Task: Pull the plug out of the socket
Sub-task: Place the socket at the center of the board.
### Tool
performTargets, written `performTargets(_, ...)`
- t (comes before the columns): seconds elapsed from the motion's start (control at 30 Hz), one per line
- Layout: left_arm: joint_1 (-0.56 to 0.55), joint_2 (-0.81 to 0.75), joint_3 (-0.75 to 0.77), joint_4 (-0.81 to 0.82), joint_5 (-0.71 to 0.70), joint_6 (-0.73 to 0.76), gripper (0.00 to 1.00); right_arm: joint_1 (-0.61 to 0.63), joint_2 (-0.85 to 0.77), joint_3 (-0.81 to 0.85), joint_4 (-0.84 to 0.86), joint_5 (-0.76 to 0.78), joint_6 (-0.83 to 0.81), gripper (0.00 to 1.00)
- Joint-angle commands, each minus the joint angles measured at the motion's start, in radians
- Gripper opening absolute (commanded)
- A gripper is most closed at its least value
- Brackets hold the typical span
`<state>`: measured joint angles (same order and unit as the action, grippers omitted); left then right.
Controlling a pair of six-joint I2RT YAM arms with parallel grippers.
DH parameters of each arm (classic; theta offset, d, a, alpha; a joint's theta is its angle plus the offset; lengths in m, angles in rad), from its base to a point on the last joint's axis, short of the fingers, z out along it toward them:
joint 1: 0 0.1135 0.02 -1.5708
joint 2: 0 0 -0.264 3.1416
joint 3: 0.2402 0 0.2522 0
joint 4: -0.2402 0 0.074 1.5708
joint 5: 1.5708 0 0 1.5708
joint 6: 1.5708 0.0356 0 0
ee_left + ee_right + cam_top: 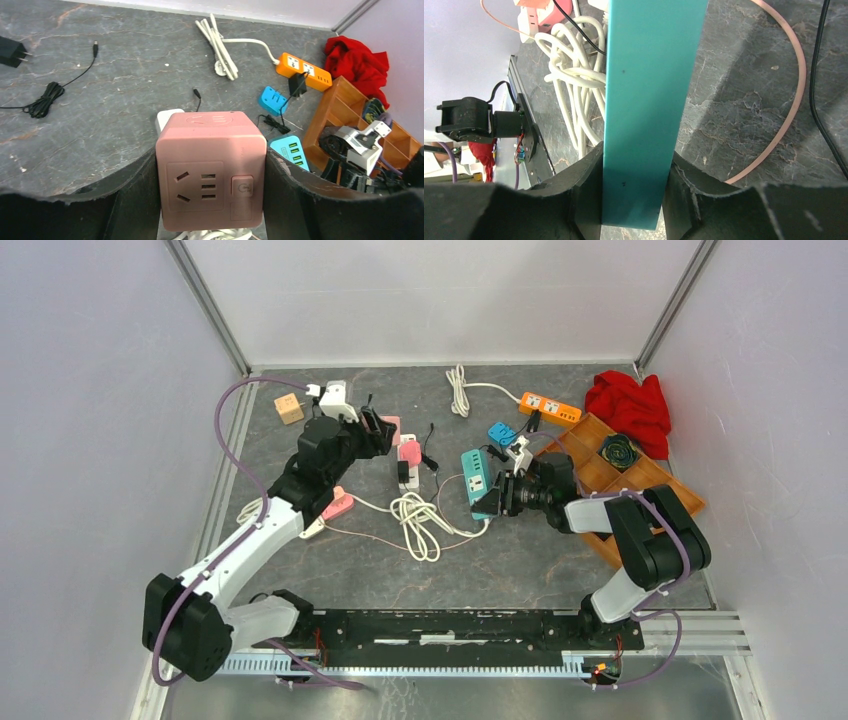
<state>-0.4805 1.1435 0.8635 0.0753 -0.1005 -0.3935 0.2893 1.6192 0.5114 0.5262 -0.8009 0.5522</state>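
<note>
My left gripper [210,192] is clenched on the pink cube socket [210,160], both pads pressed against its sides, toward the far left of the bench [520,575]. My right gripper [634,200] grasps the teal power strip [651,90] edge-on, just right of the white cord coil [416,517].

The cube's face toward my left wrist camera shows only bare holes. A white piece [167,117] sits just behind its far edge, and I cannot tell whether that is the plug. Before pulling, I would confirm which face carries it.

Whichever body serves as the anchor needs a firm, square hold. The pull should run straight along the pins, with no rocking. The loose cords nearby could snag, so I would keep the motion short.
</note>
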Motion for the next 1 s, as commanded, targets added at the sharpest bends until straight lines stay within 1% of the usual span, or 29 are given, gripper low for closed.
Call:
performTargets(0.0, 0.038, -0.011, -0.011, 0.042, 0.03, 0.009, 0.02, -0.001, 0.008, 0.047, -0.016, -0.018, -0.048, 0.47)
performTargets(0.17, 0.073, -0.012, -0.024, 0.049, 0.043, 0.002, 0.02, 0.0, 0.004, 0.056, -0.05, -0.006, -0.069, 0.49)
performTargets(0.23, 0.089, -0.011, -0.024, 0.049, 0.05, 0.001, 0.02, -0.001, 0.002, 0.059, -0.051, -0.015, -0.069, 0.47)
performTargets(0.3, 0.102, -0.011, -0.024, 0.047, 0.056, 0.003, 0.02, 0.0, -0.001, 0.065, -0.049, -0.038, -0.062, 0.39)
performTargets(0.4, 0.125, -0.008, -0.019, 0.041, 0.067, 0.012, 0.02, 0.0, -0.009, 0.067, -0.018, -0.084, -0.03, 0.22)
performTargets(0.47, 0.143, 0.001, -0.005, 0.033, 0.074, 0.024, 0.02, 0.002, -0.022, 0.056, 0.03, -0.109, 0.014, 0.14)
performTargets(0.57, 0.187, 0.031, 0.028, 0.017, 0.093, 0.03, 0.02, 0.007, -0.046, 0.038, 0.108, -0.152, 0.07, 0.06)
performTargets(0.67, 0.236, 0.06, 0.045, 0.028, 0.158, 0.003, 0.02, 0.016, -0.074, 0.046, 0.198, -0.214, 0.16, 0.03)
performTargets(0.73, 0.252, 0.074, 0.047, 0.041, 0.178, -0.009, 0.02, 0.036, -0.09, 0.086, 0.211, -0.23, 0.197, 0.0)
performTargets(0.87, 0.271, 0.091, 0.083, 0.008, 0.204, -0.001, 0.02, 0.103, -0.086, 0.236, 0.094, -0.234, 0.163, 0.0)
performTargets(0.97, 0.281, 0.085, 0.139, -0.059, 0.201, 0.051, 0.02, 0.133, -0.073, 0.403, -0.037, -0.204, 0.087, 0.0)
